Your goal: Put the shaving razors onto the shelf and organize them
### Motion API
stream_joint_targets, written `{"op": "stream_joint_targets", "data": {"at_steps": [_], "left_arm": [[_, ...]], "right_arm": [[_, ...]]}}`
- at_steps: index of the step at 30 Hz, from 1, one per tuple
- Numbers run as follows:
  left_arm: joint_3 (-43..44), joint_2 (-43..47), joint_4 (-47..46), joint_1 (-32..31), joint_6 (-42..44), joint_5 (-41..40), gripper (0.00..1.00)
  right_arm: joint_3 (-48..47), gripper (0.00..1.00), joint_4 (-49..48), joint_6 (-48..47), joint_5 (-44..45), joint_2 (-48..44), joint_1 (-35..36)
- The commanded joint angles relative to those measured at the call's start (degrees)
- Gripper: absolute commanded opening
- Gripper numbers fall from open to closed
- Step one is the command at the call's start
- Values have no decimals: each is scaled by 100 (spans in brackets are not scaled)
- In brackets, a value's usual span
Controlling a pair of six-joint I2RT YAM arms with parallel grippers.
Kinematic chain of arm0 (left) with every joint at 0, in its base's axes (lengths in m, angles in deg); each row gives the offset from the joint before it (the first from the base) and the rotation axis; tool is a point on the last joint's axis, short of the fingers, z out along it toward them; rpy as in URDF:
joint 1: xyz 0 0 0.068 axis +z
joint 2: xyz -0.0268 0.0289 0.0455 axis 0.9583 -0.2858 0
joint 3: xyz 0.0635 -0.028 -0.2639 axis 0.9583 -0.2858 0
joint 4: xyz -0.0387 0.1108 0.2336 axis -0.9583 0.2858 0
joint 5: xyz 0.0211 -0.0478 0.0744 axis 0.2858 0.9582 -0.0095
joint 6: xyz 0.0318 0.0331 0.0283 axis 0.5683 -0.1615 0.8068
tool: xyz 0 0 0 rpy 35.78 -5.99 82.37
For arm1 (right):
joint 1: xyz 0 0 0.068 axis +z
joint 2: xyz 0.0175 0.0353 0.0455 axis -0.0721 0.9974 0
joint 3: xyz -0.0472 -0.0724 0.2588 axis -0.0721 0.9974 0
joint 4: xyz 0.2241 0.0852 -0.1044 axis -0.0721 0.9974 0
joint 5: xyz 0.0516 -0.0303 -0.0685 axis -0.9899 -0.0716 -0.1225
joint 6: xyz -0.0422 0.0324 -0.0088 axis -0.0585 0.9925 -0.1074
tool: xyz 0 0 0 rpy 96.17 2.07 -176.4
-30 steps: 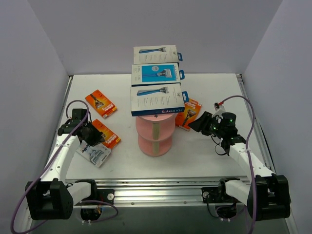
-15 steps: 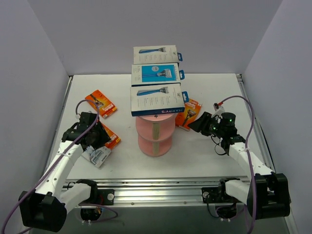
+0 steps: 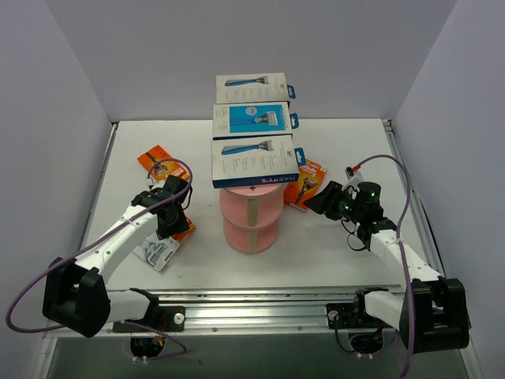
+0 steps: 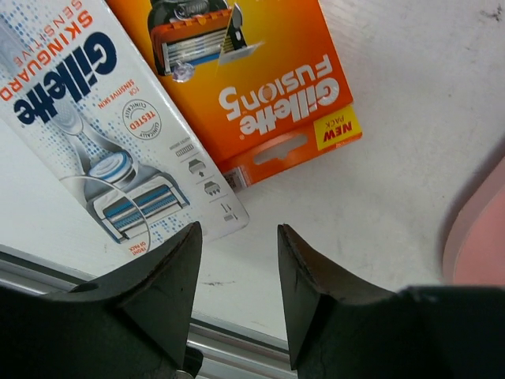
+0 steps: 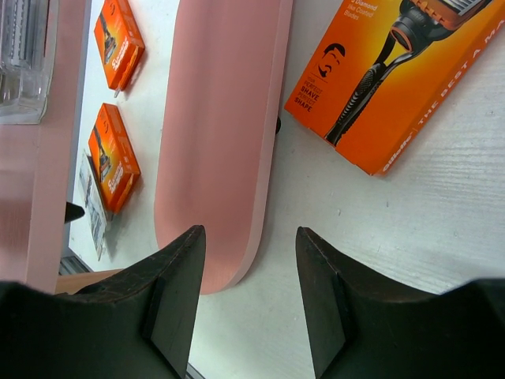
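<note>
Three white-and-blue razor boxes (image 3: 254,162) lie in a row on the top tier of the pink shelf (image 3: 251,225). An orange Fusion5 pack (image 4: 252,87) and a white Skinguard pack (image 4: 102,150) lie flat on the table just ahead of my left gripper (image 4: 237,237), which is open and empty above bare table. From above, that left gripper (image 3: 175,219) hovers over the orange pack (image 3: 183,229), left of the shelf. My right gripper (image 5: 251,237) is open and empty, facing a pink shelf tier (image 5: 221,142). An orange razor box (image 5: 402,71) lies to its right.
Another orange pack (image 3: 162,166) lies at the far left, partly crossed by the left arm's cable. The white pack (image 3: 158,251) sits near the table's front edge. Grey walls close in both sides and the back. A clear blister pack (image 5: 24,55) rests on a shelf tier.
My left arm has swung right toward the shelf, and its gripper has gone from shut to open. The right arm has stayed put.
</note>
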Motion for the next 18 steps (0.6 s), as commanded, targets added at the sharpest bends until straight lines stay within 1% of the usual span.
{"op": "stream_joint_targets", "data": {"at_steps": [1,4,18], "left_arm": [[334,-368,285,-55,-175,-545,53],[317,-571,216,-73,-237,-537,55],[299,-1239,22,-73,-290,-343,57]], "right_arm": [[13,45,-174,-69,-82,22,-60],[13,45,-157,-78,-56,4,-60],[22,45,-139,-105,-12,48,-60]]}}
